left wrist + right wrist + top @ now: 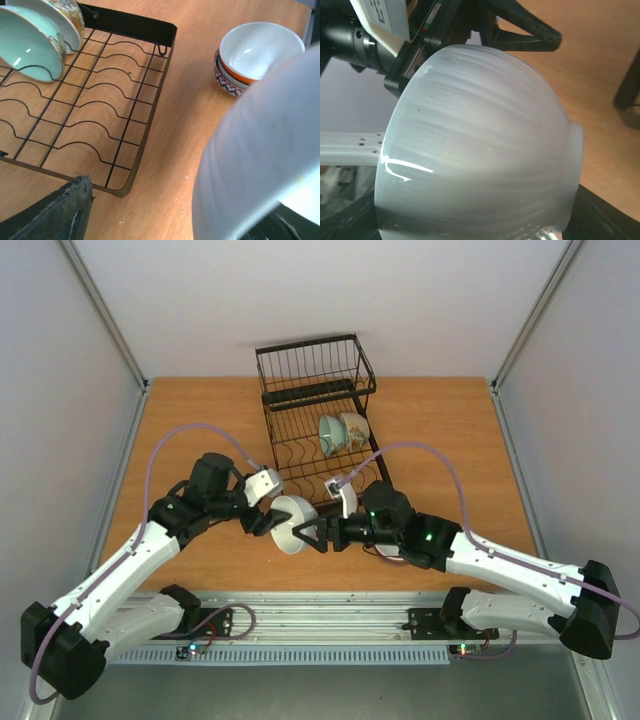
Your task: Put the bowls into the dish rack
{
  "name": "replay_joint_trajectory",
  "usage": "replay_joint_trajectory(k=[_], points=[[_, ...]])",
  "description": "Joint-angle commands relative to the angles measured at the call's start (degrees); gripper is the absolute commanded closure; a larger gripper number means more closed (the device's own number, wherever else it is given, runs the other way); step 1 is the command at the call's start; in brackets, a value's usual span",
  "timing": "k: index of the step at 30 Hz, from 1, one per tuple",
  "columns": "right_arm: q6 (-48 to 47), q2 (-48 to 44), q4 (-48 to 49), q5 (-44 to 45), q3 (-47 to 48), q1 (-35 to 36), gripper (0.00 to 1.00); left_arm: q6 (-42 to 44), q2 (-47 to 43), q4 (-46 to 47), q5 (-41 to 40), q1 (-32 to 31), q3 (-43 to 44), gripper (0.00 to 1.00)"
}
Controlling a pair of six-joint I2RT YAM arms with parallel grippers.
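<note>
Before the dish rack (315, 415), both arms meet, right jaws gripping a cream bowl (288, 523), left jaws parted.

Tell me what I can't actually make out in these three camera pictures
- Right gripper's fingers: right wrist view, the bowl fills the frame.
- Stacked bowls: top view, hidden behind the right arm.
- Dish rack: cut off by the left wrist view's edges.
</note>
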Motion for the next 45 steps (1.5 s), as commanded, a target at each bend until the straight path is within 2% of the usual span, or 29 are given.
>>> replay_joint_trajectory(k=[1,7,12,24,35,45], points=[[-11.38,0.45,-15.13,9.71,7.55,0.21,0.94,-0.99,-1.64,4.78,-4.64,0.06,-0.18,0.23],[-19.82,8.93,-23.65,23.88,15.59,-1.13,0.94,-2.35,-3.02,8.4,-14.56,0.03,-1.17,0.21],[-25.37,20.63,-25.04,30.28,24.33,-4.22,0.94,-2.54,-3.28,9.62,-17.56,-0.03,-1.8,0.2],[-32.14,39.91,-24.28,32.42,41.69,-13.9,0.95,-1.66,-4.68,9.52,-18.35,0.12,-2.96,0.18],[-37.87,53.75,-26.07,36.62,56.09,-14.9,0.95,-1.49,-4.31,9.36,-16.87,0.12,-3.52,0.18],[-41.48,60.02,-27.24,46.17,60.51,-14.91,0.95,-1.22,-4.41,9.58,-16.69,0.12,-3.92,0.18]])
